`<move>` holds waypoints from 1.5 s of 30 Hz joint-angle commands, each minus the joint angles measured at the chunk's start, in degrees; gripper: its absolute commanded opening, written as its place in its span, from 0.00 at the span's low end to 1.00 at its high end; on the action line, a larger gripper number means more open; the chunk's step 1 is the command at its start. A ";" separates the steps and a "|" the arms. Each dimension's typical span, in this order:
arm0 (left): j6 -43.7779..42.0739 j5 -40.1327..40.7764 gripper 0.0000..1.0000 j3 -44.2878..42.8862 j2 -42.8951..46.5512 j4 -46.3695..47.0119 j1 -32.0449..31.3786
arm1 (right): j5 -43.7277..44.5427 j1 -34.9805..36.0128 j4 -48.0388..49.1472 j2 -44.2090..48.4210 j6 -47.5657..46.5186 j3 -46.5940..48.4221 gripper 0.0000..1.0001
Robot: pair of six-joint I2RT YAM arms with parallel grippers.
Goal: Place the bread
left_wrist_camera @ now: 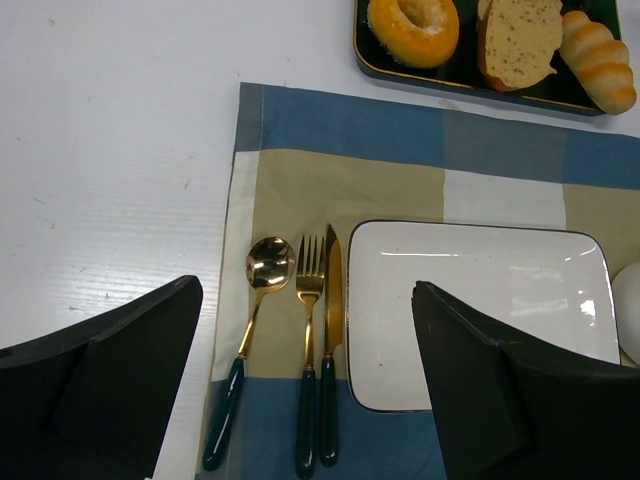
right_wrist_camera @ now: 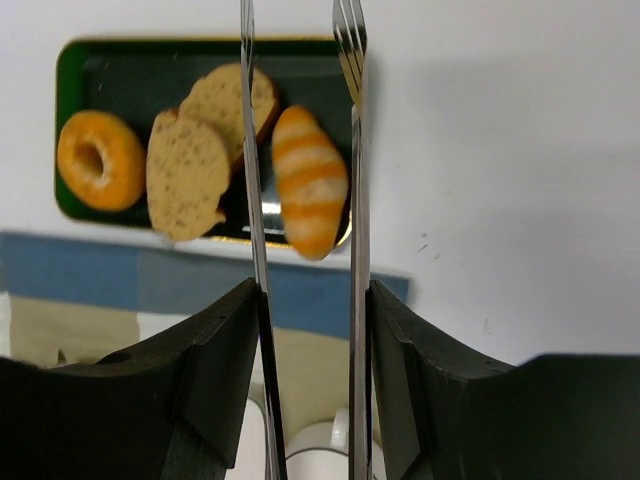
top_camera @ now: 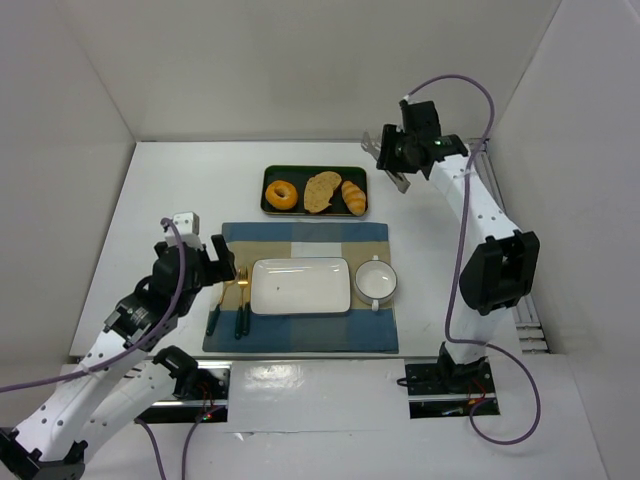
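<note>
Left gripper (top_camera: 207, 262) is seen at the near left, over the left edge of the mat (top_camera: 300, 240). Its jaws are spread wide and nothing is held between them. Below it on the mat, spoon (left_wrist_camera: 268, 265), fork (left_wrist_camera: 310, 270) and knife (left_wrist_camera: 332, 290) are laid side by side, handles toward the arm bases. Plate (top_camera: 300, 285) is set just right of the knife, mid-mat. Bowl (top_camera: 377, 280) is set just right of the plate.

Tray (top_camera: 300, 172) is placed on the bench (top_camera: 170, 190) just beyond the mat's far edge. Bread (top_camera: 281, 194) is found at the tray's left end, lying flat with the hole up. Slice (top_camera: 322, 191) is laid in the middle, close beside the bread. Roll (top_camera: 353, 196) is laid at the right end.

Right gripper (top_camera: 392, 158) is positioned farthest back, off the tray's right far corner and apart from it. Its jaws are clamped on tongs (right_wrist_camera: 250, 150). The tong arms are parted and nothing is gripped between them. In the right wrist view the roll is framed between the two arms. Bread is not touched by either gripper.
</note>
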State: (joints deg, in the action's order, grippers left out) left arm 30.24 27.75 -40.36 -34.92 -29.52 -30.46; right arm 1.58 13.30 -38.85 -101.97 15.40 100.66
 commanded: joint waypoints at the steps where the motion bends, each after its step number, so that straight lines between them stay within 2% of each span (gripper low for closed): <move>1: 0.00 -0.85 1.00 0.90 1.60 3.76 0.31 | -3.96 2.25 -0.52 3.53 -2.65 -3.35 0.53; 16: -0.53 -0.85 1.00 3.09 4.41 4.38 0.31 | -18.19 5.68 13.17 2.83 -8.28 -8.63 0.53; 26: -1.06 -0.85 1.00 3.09 3.89 5.44 0.31 | -30.67 6.21 21.61 -5.60 -9.42 -9.35 0.53; 29: -1.06 -0.85 1.00 3.09 3.36 5.96 0.31 | -33.48 6.74 19.80 -9.81 -10.20 -6.45 0.53; 38: -1.06 -0.33 1.00 3.62 3.36 5.96 0.31 | -29.10 8.58 20.48 -15.62 -10.74 -1.35 0.53; 45: -0.53 -0.33 1.00 3.62 3.89 4.91 0.31 | -24.71 10.25 17.15 -18.52 -10.74 4.45 0.55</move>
State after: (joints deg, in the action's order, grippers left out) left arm 30.02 27.11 -37.06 -31.62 -25.71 -30.46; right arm -25.65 22.39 -22.13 -119.59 5.43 100.40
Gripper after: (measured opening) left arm 1.001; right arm 0.549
